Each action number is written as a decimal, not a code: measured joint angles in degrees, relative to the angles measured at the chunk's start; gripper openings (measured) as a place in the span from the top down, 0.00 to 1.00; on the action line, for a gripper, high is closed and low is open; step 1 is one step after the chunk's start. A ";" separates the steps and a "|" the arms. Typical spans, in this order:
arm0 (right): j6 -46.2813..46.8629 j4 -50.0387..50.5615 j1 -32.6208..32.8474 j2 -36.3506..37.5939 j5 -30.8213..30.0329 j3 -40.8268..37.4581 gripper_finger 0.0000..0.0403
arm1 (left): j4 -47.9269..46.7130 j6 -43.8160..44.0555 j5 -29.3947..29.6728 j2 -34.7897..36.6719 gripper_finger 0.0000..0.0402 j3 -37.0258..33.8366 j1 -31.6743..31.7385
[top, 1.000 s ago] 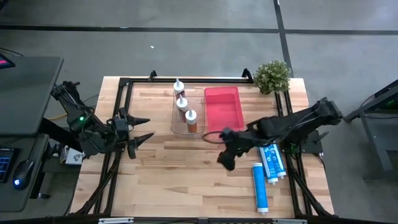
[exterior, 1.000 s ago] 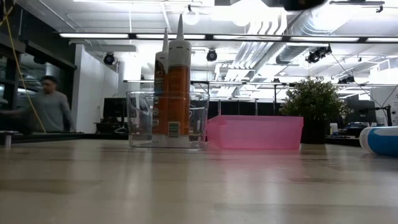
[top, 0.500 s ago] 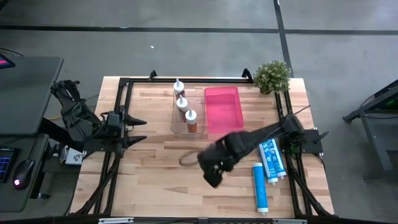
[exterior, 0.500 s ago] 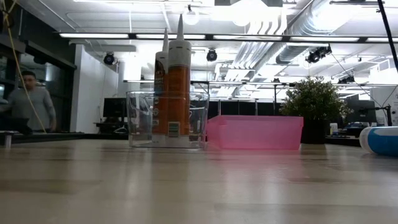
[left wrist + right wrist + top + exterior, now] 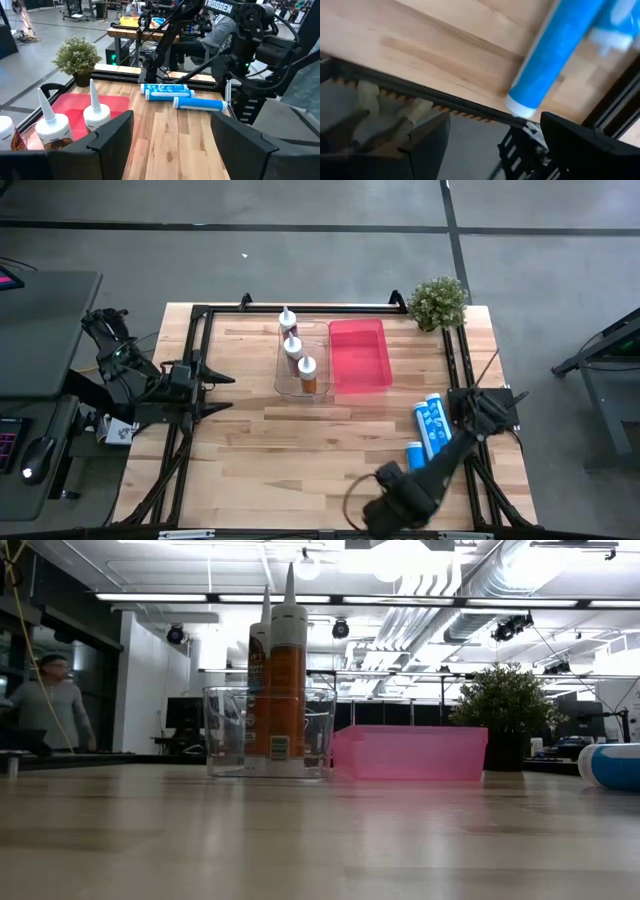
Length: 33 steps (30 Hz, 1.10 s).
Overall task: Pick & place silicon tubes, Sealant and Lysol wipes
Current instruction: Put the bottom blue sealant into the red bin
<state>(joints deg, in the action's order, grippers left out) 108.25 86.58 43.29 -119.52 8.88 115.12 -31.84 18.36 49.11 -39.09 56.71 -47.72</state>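
Observation:
Three orange-and-white sealant tubes stand upright in a clear container at the far middle of the table. A pink bin sits beside it. Three blue tubes lie on the table at the right; my right arm partly covers the nearest one. My right gripper is open and empty above the table's near edge, and its wrist view shows the blue tube's end ahead of it. My left gripper is open and empty at the left edge.
A potted plant stands at the far right corner. A black metal frame runs around the tabletop. Bare wood lies across the table's middle and near left. A person shows in the room behind.
My right gripper has swung from the table's middle, beside the pink bin, toward the near edge, and now hangs over that edge by the nearest blue tube. The tubes, container and bin have stayed where they were.

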 joint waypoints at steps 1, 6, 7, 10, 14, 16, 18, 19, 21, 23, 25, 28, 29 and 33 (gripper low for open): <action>3.39 -0.70 1.47 0.07 -0.27 -0.82 0.24 | 0.00 -0.04 -0.08 -0.02 0.36 0.00 0.00; 15.13 -4.97 6.82 0.17 0.36 -5.23 0.24 | 0.52 -0.05 -0.46 -0.02 0.36 0.00 0.00; 16.09 -5.86 7.32 0.17 0.94 -6.36 0.24 | 0.51 -0.05 -0.63 -0.02 0.36 0.00 0.00; 17.01 -10.32 8.07 0.91 1.86 -10.80 0.24 | 0.46 -0.05 -0.73 -0.04 0.36 0.00 0.00; 18.08 -16.18 8.22 4.03 2.16 -19.30 0.24 | 0.49 0.47 -0.85 -0.12 0.36 0.00 0.00; 18.23 -18.18 7.93 6.39 1.62 -23.45 0.24 | 0.39 1.20 -1.03 -0.13 0.36 0.00 0.00; 18.23 -20.77 7.39 8.63 1.01 -27.61 0.24 | 0.40 1.41 -1.13 -0.13 0.36 0.00 0.00; 18.27 -22.18 7.20 9.82 1.05 -29.83 0.24 | 0.42 1.41 -1.63 -0.13 0.36 0.00 0.02; 18.42 -26.32 6.84 11.90 1.12 -34.10 0.24 | 0.41 1.43 -2.22 -0.13 0.36 0.00 0.01; 18.60 -32.77 6.52 13.65 1.14 -38.65 0.24 | 0.40 1.44 -2.28 -0.15 0.36 0.00 0.02; 18.62 -38.83 6.13 14.40 1.75 -42.02 0.24 | 0.40 1.44 -2.25 -0.13 0.36 0.00 0.02; 19.09 -39.30 5.85 14.91 3.75 -45.08 0.24 | 0.40 1.44 -2.15 -0.13 0.36 0.00 0.02; 19.09 -39.11 5.89 14.91 3.49 -46.00 0.24 | 0.40 1.44 -2.13 -0.13 0.36 0.00 0.03; 19.11 -39.40 5.77 15.88 3.61 -47.78 0.24 | 0.40 1.45 -2.06 -0.13 0.36 0.00 0.07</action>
<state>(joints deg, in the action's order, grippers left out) 127.35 47.18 49.06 -103.65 12.49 67.34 -31.44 19.80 47.05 -39.22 56.71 -47.66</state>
